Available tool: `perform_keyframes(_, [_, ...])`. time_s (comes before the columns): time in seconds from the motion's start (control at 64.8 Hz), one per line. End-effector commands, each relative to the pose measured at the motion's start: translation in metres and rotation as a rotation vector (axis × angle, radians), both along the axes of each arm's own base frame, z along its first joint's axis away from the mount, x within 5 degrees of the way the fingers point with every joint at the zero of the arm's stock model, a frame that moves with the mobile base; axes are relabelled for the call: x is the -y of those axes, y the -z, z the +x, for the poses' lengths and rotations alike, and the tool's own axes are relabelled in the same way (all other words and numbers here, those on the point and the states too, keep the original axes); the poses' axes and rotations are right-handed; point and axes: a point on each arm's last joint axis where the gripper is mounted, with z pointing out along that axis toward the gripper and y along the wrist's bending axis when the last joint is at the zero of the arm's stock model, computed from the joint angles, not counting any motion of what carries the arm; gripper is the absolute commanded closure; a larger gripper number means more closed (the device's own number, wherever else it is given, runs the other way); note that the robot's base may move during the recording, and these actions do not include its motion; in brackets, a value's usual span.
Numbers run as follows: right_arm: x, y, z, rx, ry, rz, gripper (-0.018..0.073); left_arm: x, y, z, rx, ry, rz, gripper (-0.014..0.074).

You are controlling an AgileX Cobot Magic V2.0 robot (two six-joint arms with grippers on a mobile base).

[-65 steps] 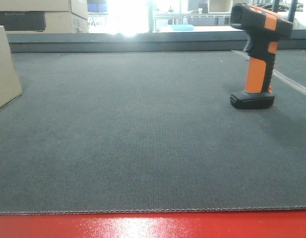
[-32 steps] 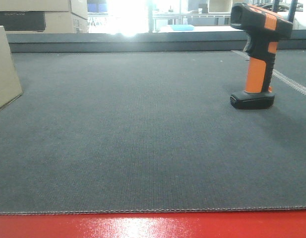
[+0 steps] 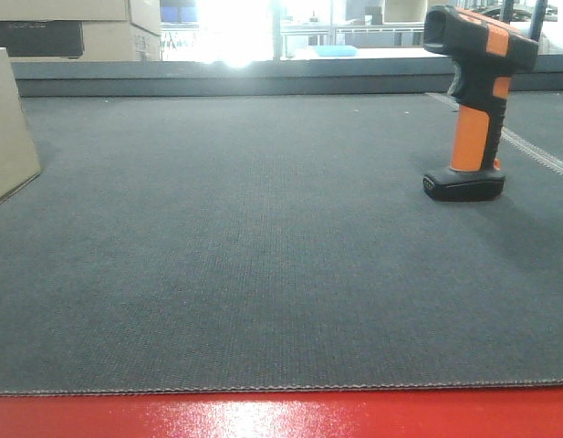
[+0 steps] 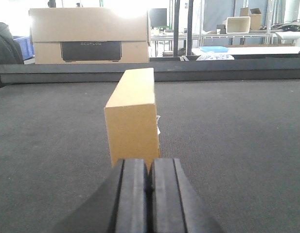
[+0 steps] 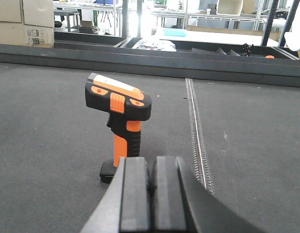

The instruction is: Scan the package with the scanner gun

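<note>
The package (image 4: 132, 115), a plain tan cardboard box, stands on the dark belt straight ahead of my left gripper (image 4: 150, 167), which is shut and empty just short of it. The front view catches only the package's corner (image 3: 9, 128) at the far left. The scanner gun (image 3: 475, 100) stands upright on its flat black foot at the right, black head with orange stripe, orange stem. In the right wrist view the scanner gun (image 5: 119, 121) is just beyond and left of my right gripper (image 5: 149, 165), which is shut with nothing held. Neither gripper shows in the front view.
A larger carton with a black front panel (image 4: 90, 36) sits behind the belt's far wall (image 4: 150, 75). A metal seam (image 5: 197, 136) runs along the belt right of the scanner. A red edge (image 3: 281, 415) borders the belt's near side.
</note>
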Motion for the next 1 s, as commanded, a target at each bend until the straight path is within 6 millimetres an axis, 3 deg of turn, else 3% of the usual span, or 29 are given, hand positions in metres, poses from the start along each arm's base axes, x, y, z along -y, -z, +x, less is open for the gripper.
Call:
perform_keyframes(0.0, [0.001,-0.001,-0.001,0.018,0.012,-0.015,0.0718,0.000,-0.003,-0.001,0.032,0.007,-0.004,0.0708])
perform_keyframes(0.663, [0.001,0.004,-0.002,0.002,0.009,-0.015,0.0718,0.000,-0.003,-0.001,0.032,0.007,-0.004,0.0708])
perform_keyframes(0.787, [0.000,0.018,-0.012,0.016,0.006,-0.016,0.0718,0.000,-0.003,-0.001,0.032,0.007,-0.004,0.0708])
perform_keyframes(0.987, [0.001,0.065,-0.031,0.070,0.019,0.075,0.0718,0.000,-0.003,-0.001,0.032,0.007,-0.004,0.0708])
